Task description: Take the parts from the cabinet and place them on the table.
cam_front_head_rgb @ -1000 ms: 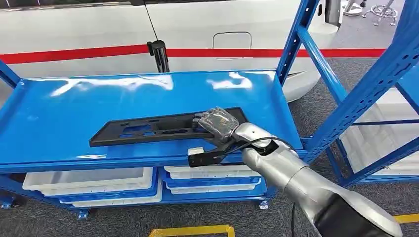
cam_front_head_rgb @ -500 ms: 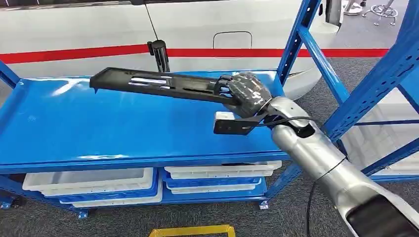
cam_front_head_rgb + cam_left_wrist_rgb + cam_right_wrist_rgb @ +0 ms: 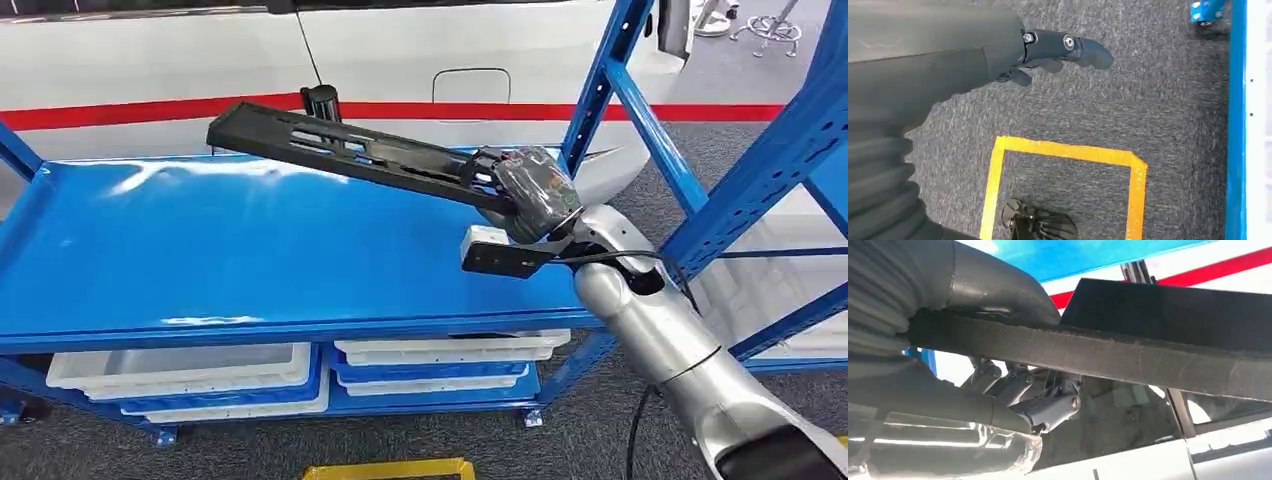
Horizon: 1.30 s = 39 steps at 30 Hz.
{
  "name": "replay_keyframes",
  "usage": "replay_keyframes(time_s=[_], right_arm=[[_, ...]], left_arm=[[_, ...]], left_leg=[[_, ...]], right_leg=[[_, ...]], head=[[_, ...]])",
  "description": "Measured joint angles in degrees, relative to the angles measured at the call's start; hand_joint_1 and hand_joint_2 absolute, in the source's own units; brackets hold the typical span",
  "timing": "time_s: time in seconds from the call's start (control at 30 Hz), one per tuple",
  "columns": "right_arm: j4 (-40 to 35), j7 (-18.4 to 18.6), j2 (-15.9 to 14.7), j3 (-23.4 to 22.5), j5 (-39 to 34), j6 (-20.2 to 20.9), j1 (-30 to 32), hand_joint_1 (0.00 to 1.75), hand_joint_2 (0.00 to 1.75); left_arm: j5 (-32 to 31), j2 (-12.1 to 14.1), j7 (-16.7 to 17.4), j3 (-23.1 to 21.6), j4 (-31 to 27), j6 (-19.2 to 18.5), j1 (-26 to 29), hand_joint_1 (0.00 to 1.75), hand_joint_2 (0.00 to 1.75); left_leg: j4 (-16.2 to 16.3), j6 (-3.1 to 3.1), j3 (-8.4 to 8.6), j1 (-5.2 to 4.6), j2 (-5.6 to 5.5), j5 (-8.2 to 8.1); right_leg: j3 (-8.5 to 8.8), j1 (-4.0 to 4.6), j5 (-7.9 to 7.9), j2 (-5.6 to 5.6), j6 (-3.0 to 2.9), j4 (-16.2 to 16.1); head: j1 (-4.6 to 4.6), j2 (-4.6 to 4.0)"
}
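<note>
My right hand (image 3: 525,185) grips one end of a long black plastic panel (image 3: 340,150) with slots in it. The panel hangs in the air above the blue cabinet shelf (image 3: 250,250), tilted, its free end pointing up and to the left. In the right wrist view the panel's dark edge (image 3: 1128,355) crosses the picture with my right hand (image 3: 998,405) wrapped around it. My left hand (image 3: 1048,55) hangs at my side over the grey carpet, fingers apart and holding nothing.
White bins (image 3: 180,365) sit on the lower shelf under the blue top. Blue rack uprights (image 3: 760,150) stand to the right. A white car with a red barrier belt in front of it is behind the shelf. Yellow floor tape (image 3: 1063,150) marks the carpet below.
My right hand has lifted the black panel off the blue shelf and carried it up and to the right; the panel now tilts with its free end high.
</note>
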Motion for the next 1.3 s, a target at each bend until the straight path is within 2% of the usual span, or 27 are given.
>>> replay_keyframes(time_s=[0.03,0.07,0.1,0.17,0.2,0.23,0.27,0.37,0.4,0.47,0.53,0.57,0.6,0.67,0.7,0.73,0.83,0.87,0.9,0.93,0.97,1.03,1.07,1.13,1.17,1.23,1.3], right_arm=[[0.0,0.0,0.0,-0.2,0.4,0.0,0.8,1.71,1.75],[0.0,0.0,-0.1,-0.5,0.7,0.1,1.6,1.71,1.75],[0.0,0.0,-0.1,-0.7,1.0,0.1,2.2,1.71,1.75],[-0.3,0.0,-0.1,-1.6,1.5,0.1,2.8,1.71,1.75],[-0.4,0.0,-0.1,-2.0,1.6,0.1,3.0,1.71,1.75],[-0.7,0.0,0.0,-2.3,1.6,0.1,3.4,1.71,1.75],[-0.8,-0.1,-0.2,-2.6,1.8,0.1,3.6,1.71,1.75],[-1.1,-0.3,-0.3,-3.1,2.2,0.1,4.5,1.71,1.75],[-1.4,-0.3,-0.2,-3.3,2.3,0.2,4.7,1.71,1.75],[-1.9,-0.4,-0.3,-4.0,2.6,0.7,4.9,1.71,1.75],[-2.1,-0.4,-0.4,-4.5,2.9,1.2,5.3,1.71,1.75],[-2.3,-0.4,-0.6,-4.5,3.1,1.4,5.7,1.71,1.75],[-2.4,-0.4,-0.7,-4.6,3.2,1.5,6.0,1.71,1.75],[-2.9,-0.4,-0.9,-5.1,3.2,1.6,6.2,1.71,1.75],[-3.2,-0.4,-0.9,-5.4,3.2,1.6,6.2,1.71,1.75],[-3.3,-0.4,-1.1,-5.6,3.2,1.6,6.1,1.71,1.75],[-3.7,-0.5,-1.2,-5.9,3.2,1.7,6.3,1.71,1.75],[-3.7,-0.8,-1.4,-6.0,3.2,1.8,6.3,1.71,1.75],[-3.8,-1.1,-1.8,-6.0,3.2,2.0,6.3,1.71,1.75],[-3.8,-1.1,-1.8,-6.1,3.2,2.2,6.1,1.71,1.75],[-3.8,-1.1,-1.9,-6.3,3.1,2.4,6.1,1.71,1.75],[-3.8,-1.2,-2.0,-6.3,3.2,2.5,6.4,1.71,1.75],[-3.8,-1.2,-2.1,-6.3,3.2,2.5,6.6,1.71,1.75],[-3.8,-1.2,-2.2,-6.3,3.2,2.5,6.6,1.71,1.75],[-3.8,-1.4,-2.2,-6.3,3.1,2.5,6.6,1.71,1.75],[-3.8,-1.6,-2.2,-6.4,3.1,2.5,6.5,1.71,1.75],[-3.9,-1.8,-2.2,-6.5,3.1,2.5,6.6,1.71,1.75]], left_arm=[[-0.3,0.0,0.1,0.0,0.0,0.1,0.0,0.0,1.75],[-0.6,0.0,0.2,-0.1,0.0,0.1,0.1,0.0,1.75],[-0.9,0.0,0.3,-0.3,0.0,0.1,0.1,0.0,1.75],[-1.6,0.0,0.6,-0.6,0.0,0.3,0.0,0.0,1.75],[-1.6,0.3,0.7,-0.6,0.0,0.3,0.0,0.0,1.75],[-1.6,0.2,0.8,-0.8,0.0,0.4,-0.2,0.0,1.75],[-1.7,0.4,0.9,-1.0,0.0,0.4,-0.1,0.0,1.75],[-2.0,0.4,1.2,-1.4,0.0,0.3,-0.1,0.0,1.75],[-2.0,0.4,1.3,-1.4,0.0,0.3,-0.2,0.0,1.75],[-2.2,0.4,1.4,-1.4,0.0,0.3,-0.2,0.0,1.75],[-2.6,0.3,1.4,-1.4,0.0,0.3,-0.1,0.0,1.75],[-2.6,0.3,1.5,-1.4,0.0,0.3,-0.1,0.0,1.75],[-2.6,0.3,1.5,-1.4,0.0,0.3,-0.1,0.0,1.75],[-2.7,0.3,1.5,-1.5,0.0,0.3,-0.2,0.0,1.75],[-2.7,0.4,1.5,-1.5,0.0,0.3,-0.3,0.0,1.75],[-2.7,0.4,1.5,-1.5,0.0,0.3,-0.3,0.0,1.75],[-2.7,0.5,1.6,-1.6,0.0,0.3,-0.4,0.0,1.75],[-2.6,0.5,1.6,-1.6,0.0,0.4,-0.3,0.0,1.75],[-2.6,0.3,1.6,-1.6,0.0,0.4,-0.5,0.0,1.75],[-2.6,0.3,1.5,-1.7,0.0,0.4,-0.6,0.0,1.75],[-2.7,0.3,1.4,-1.7,0.0,0.4,-0.5,0.0,1.75],[-2.7,0.2,1.4,-1.8,0.0,0.4,-0.5,0.0,1.75],[-2.7,0.2,1.4,-1.8,0.0,0.4,-0.5,0.0,1.75],[-2.7,0.2,1.3,-1.9,0.0,0.4,-0.4,0.0,1.75],[-2.7,0.1,1.3,-1.9,0.0,0.4,-0.5,0.0,1.75],[-2.7,0.1,1.2,-1.9,0.0,0.4,-0.5,0.0,1.75],[-2.8,0.1,1.1,-1.9,0.0,0.4,-0.4,0.0,1.75]], left_leg=[[0.0,-0.08,0.02,0.08,-0.02,-0.05],[0.0,-0.21,0.05,0.2,-0.05,-0.13],[0.1,-0.44,0.07,0.39,-0.08,-0.23],[0.7,-1.28,0.08,0.76,-0.12,-0.74],[1.1,-1.94,-0.4,0.56,-0.07,-1.14],[1.2,-2.35,-0.43,0.46,-0.11,-1.25],[1.6,-2.7,-0.24,0.24,-0.22,-1.48],[2.3,-3.3,-0.83,0.94,-0.24,-1.9],[3.9,-3.59,-1.41,0.99,-0.06,-3.8],[12.4,-4.01,-4.64,1.01,0.05,-9.48],[19.4,-3.98,-7.37,1.01,0.05,-12.29],[19.7,-3.75,-7.21,1.0,0.04,-11.73],[17.4,-3.36,-5.71,0.97,0.04,-9.95],[7.0,-2.02,0.62,0.54,-0.01,-5.26],[3.3,-1.34,2.7,0.28,-0.11,-5.07],[2.4,-1.4,3.23,0.01,0.12,-5.07],[2.3,-1.12,2.61,-0.67,0.01,-4.31],[0.9,-0.81,2.02,-0.4,0.2,-3.07],[0.6,-0.68,2.21,-0.07,0.59,-2.1],[0.5,-0.01,1.38,-0.01,0.48,-1.43],[0.5,-0.19,0.73,-0.06,0.51,-0.93],[0.6,-0.14,-0.67,-0.2,0.52,0.09],[0.6,-0.17,-1.29,-0.25,0.51,0.59],[0.6,-0.39,-2.46,-0.32,0.51,1.52],[0.7,-0.6,-2.97,-0.33,0.5,2.01],[1.0,-1.17,-3.76,-0.78,0.42,2.65],[1.0,-1.66,-4.05,-0.78,0.44,3.53]], right_leg=[[-0.97,-0.24,-0.15,-0.01,0.48,2.1],[-0.5,-0.55,0.81,-0.03,1.16,1.0],[1.36,-0.84,2.58,-0.07,1.96,-2.5],[6.78,-1.79,6.49,-0.54,3.45,-13.4],[8.81,-1.74,6.27,-0.63,3.32,-15.8],[8.57,-0.81,7.22,0.22,2.84,-14.4],[8.26,-1.64,6.44,0.14,2.5,-15.5],[7.82,-1.95,6.7,0.25,1.4,-15.2],[7.73,-1.84,6.79,0.27,1.26,-15.2],[7.43,-1.6,7.07,0.2,0.7,-15.2],[7.02,-1.22,7.32,0.09,0.33,-15.1],[6.81,-0.97,7.48,0.07,0.1,-15.1],[6.64,-0.72,7.64,0.08,-0.12,-15.1],[6.53,-0.34,8.02,0.12,-0.26,-15.1],[6.53,-0.48,8.16,0.1,-0.11,-15.1],[6.35,0.06,8.52,0.12,0.33,-15.1],[6.28,-0.59,9.53,0.02,1.59,-15.5],[6.17,0.04,9.94,0.15,2.08,-15.7],[4.89,-0.18,8.25,-0.05,1.79,-14.5],[3.75,0.03,5.49,-0.06,1.17,-11.8],[2.58,-0.04,2.61,-0.06,0.75,-7.6],[0.58,-0.13,-0.94,-0.08,0.87,0.7],[0.76,-0.14,-0.92,-0.08,1.34,2.2],[4.88,-0.16,1.56,-0.09,2.36,-2.5],[9.24,-0.15,3.19,-0.11,2.65,-8.9],[15.25,0.19,2.51,-0.14,1.95,-17.6],[14.21,0.37,2.85,-0.1,1.52,-17.6]], head=[[0.05,0.0],[-0.04,0.0],[0.07,0.0],[0.02,0.0],[0.29,0.0],[0.03,0.0],[0.11,0.0],[-0.28,0.0],[-0.31,0.0],[-0.61,0.0],[-0.59,0.0],[-0.57,0.0],[-0.57,0.0],[-0.59,0.0],[-0.54,0.0],[-0.44,0.0],[-0.54,0.0],[-0.55,0.0],[-0.51,0.0],[-0.11,0.0],[0.02,0.0],[0.09,0.0],[0.26,0.0],[0.26,0.0],[0.22,0.0],[0.25,0.0],[0.05,0.0]])
